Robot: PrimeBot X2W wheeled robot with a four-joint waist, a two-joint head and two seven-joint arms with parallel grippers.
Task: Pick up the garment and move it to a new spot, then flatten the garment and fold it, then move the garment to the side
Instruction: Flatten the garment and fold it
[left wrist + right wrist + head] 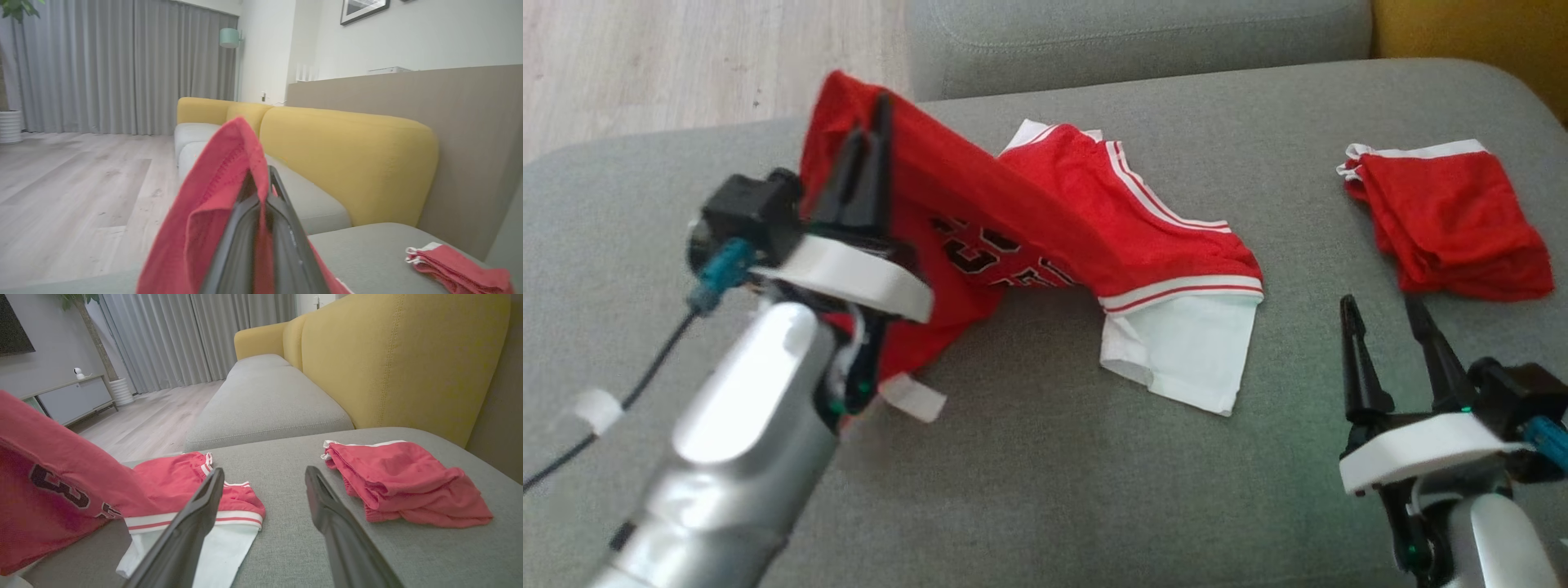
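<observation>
Holding one red jersey [1045,204] aloft by its edge, my left jaws clamp it; my right jaws stand apart (empty) near a second, folded red garment [1454,220] on the sofa [1045,490].

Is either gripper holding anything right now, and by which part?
The left gripper is shut on the red jersey, pinching a raised fold at its edge; the rest trails onto the cushion. The right gripper is open, holding nothing.

The garment [1045,204] is red, with white stripes, black letters and a white sleeve. The folded cloth [1454,220] is red, the cushion [1045,490] grey, my fingers [1356,359] black.
</observation>
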